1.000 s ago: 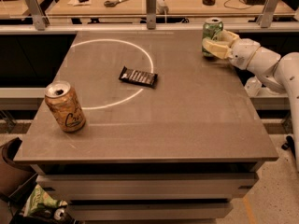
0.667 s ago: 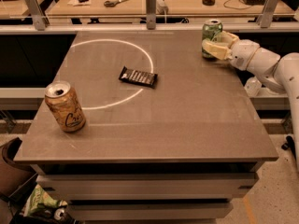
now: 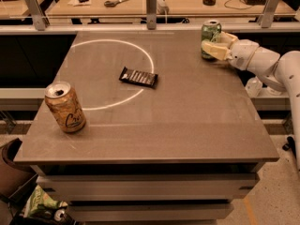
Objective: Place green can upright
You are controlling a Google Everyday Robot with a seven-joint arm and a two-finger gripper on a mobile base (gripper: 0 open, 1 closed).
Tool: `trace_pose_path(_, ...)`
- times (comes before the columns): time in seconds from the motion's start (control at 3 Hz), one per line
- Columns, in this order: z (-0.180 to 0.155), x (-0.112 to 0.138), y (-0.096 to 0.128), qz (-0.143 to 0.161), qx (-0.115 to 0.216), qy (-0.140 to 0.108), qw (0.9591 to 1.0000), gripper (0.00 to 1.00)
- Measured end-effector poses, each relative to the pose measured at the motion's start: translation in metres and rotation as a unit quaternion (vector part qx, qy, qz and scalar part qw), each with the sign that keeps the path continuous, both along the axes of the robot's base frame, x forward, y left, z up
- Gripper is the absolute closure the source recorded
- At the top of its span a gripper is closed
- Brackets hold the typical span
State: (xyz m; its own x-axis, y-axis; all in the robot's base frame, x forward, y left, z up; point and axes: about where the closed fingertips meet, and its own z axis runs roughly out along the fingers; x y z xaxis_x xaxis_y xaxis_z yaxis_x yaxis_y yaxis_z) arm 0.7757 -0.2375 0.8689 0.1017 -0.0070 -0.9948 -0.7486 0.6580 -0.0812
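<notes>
The green can stands upright on the table near its far right edge, green-and-white body, silver top. My gripper reaches in from the right on its white arm and sits at the can's lower body, right against it. The gripper hides the can's lower right side.
An orange-tan can with script lettering stands upright at the front left. A dark snack bar wrapper lies near the middle, on the white circle line. A rail with posts runs behind the table.
</notes>
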Motion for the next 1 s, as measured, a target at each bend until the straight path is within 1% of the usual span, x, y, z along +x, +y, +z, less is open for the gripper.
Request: trace_pose_path(1.0, 0.0003, 0.0020, 0.0117, 0.008, 0.000, 0.000, 1.0000, 0.13)
